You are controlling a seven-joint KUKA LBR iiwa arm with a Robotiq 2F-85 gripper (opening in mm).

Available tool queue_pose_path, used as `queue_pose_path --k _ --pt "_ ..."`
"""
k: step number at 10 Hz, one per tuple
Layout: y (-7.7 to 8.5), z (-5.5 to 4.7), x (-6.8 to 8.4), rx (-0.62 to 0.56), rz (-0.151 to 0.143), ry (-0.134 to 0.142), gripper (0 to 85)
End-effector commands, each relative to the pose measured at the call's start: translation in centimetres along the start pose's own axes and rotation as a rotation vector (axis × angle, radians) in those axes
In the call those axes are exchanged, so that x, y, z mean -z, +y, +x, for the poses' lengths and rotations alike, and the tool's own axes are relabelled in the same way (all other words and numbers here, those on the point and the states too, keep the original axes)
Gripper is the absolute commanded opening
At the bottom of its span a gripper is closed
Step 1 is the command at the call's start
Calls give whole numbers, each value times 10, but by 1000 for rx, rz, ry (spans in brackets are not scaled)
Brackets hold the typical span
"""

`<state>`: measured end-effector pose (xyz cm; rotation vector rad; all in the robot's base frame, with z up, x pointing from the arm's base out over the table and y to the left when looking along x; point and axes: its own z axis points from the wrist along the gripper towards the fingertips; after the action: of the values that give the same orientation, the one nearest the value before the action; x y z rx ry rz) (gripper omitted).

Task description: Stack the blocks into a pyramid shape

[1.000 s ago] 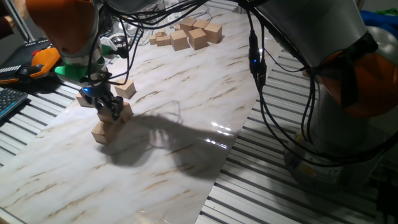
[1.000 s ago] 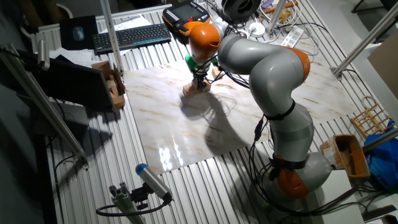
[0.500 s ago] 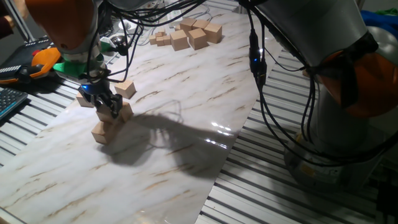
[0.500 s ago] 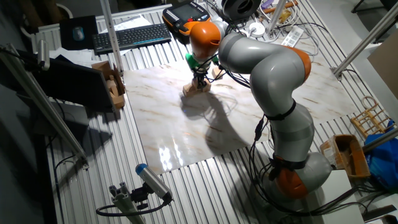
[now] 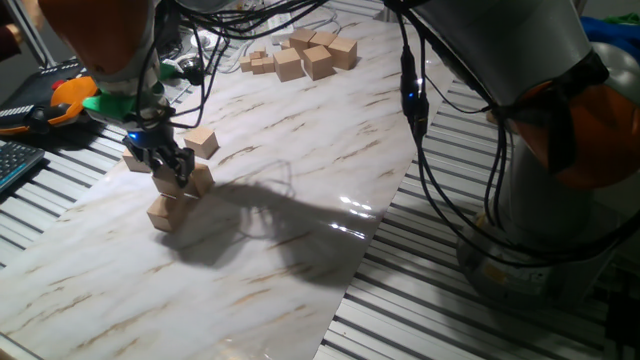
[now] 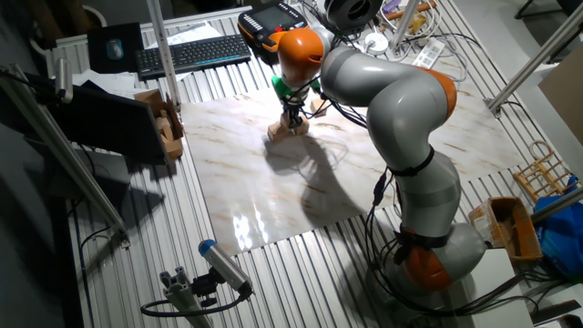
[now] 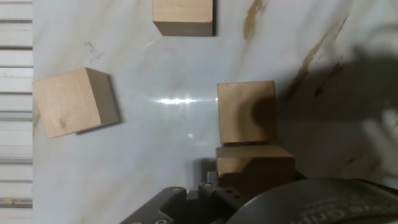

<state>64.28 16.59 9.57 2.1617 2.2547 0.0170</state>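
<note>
Here the gripper point(image 5: 172, 172), pinching a block point(image 7: 254, 169), should be centred squarely over the cube point(image 7: 247, 112) before release.

Marble-look table point(image 5: 300, 180): tan blocks point(image 5: 176, 195), far block cluster point(image 5: 300, 55).

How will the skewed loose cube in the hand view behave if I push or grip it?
The skewed cube looks like solid wood, so probably rigid and light. Flat faces: unlikely to roll. On the glossy tabletop it may slide or twist when pushed.
</note>
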Motion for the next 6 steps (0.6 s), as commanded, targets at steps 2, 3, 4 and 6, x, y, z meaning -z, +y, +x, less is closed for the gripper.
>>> queue_pose_path --k 2,3,4,6 --pt "0 4 8 -2 0 0 0" --pt "0 8 12 -14 0 3 0" --pt "0 12 14 -21 3 -6 0" --pt "0 19 15 -27 4 -17 0"
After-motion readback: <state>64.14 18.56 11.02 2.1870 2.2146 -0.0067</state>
